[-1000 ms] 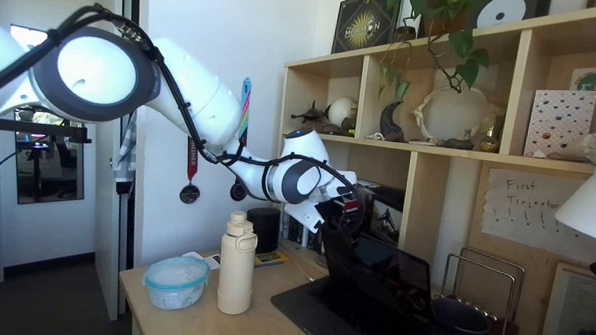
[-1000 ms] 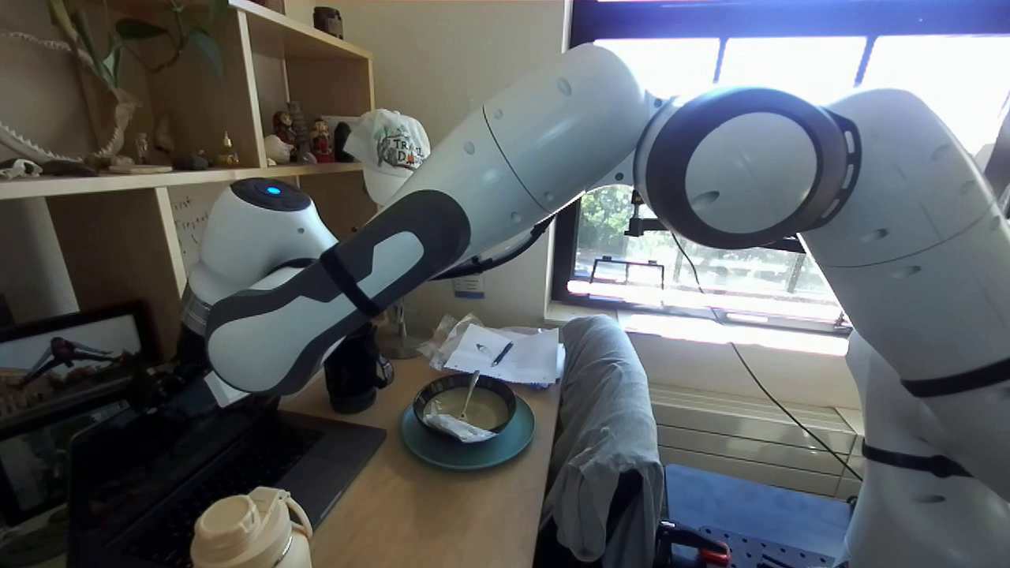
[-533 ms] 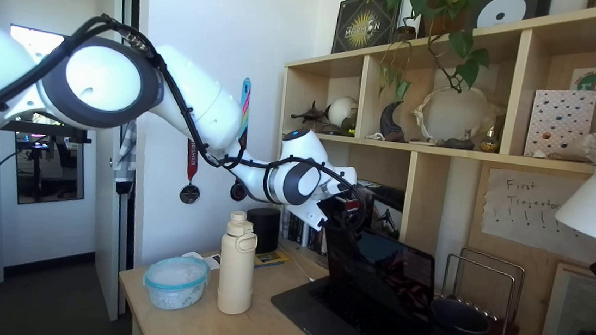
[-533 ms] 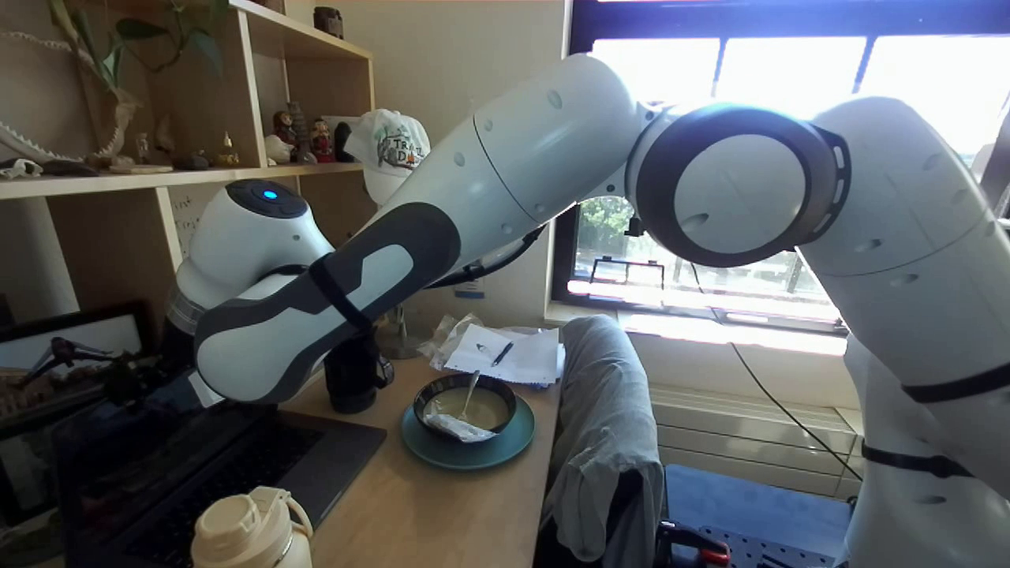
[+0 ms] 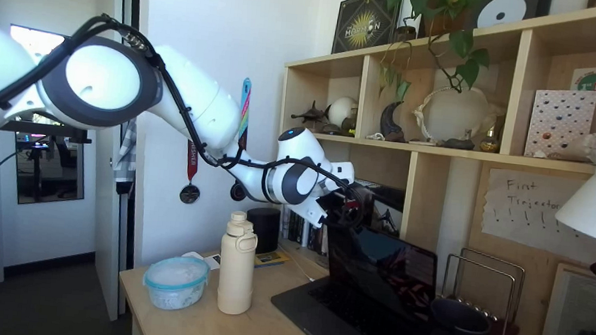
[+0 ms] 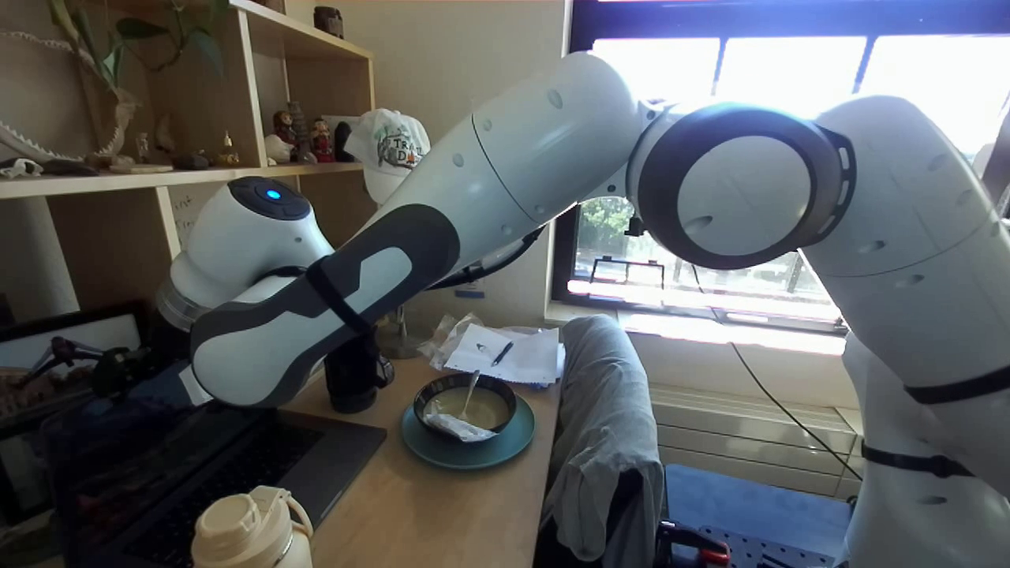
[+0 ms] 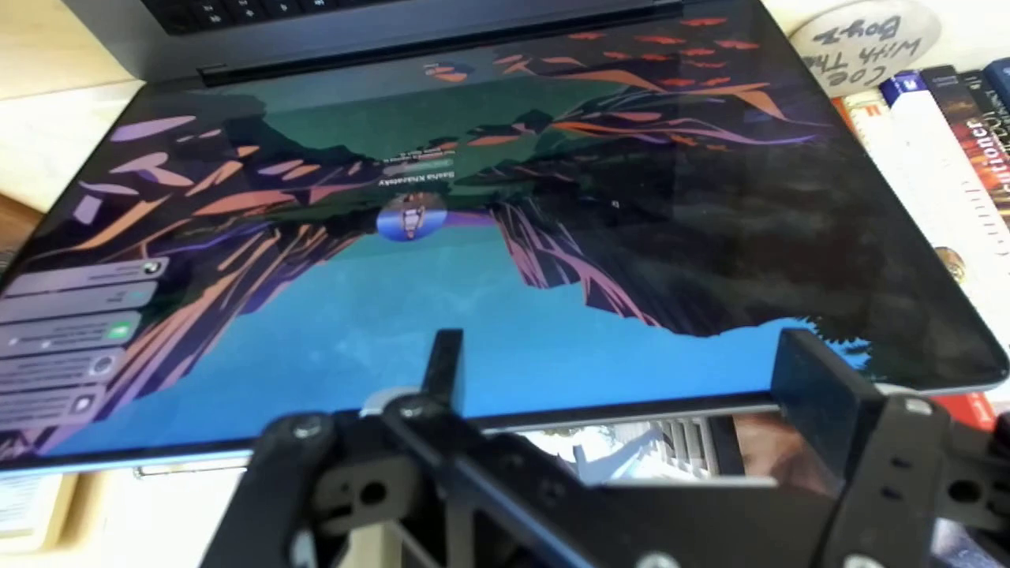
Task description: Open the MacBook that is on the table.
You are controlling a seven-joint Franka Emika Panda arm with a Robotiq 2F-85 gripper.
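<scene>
Standing open near one two-fingered tool (image 7: 622, 364): one MacBook (image 5: 355, 299).

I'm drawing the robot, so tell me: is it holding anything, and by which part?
Nothing is held. The gripper is open, its fingers spread wide apart near the MacBook.

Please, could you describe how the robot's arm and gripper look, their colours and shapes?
The arm is white and rounded, with dark grey patches, a small blue light and black cables strapped along it. The gripper is black, with two flat, blocky fingers.
</scene>
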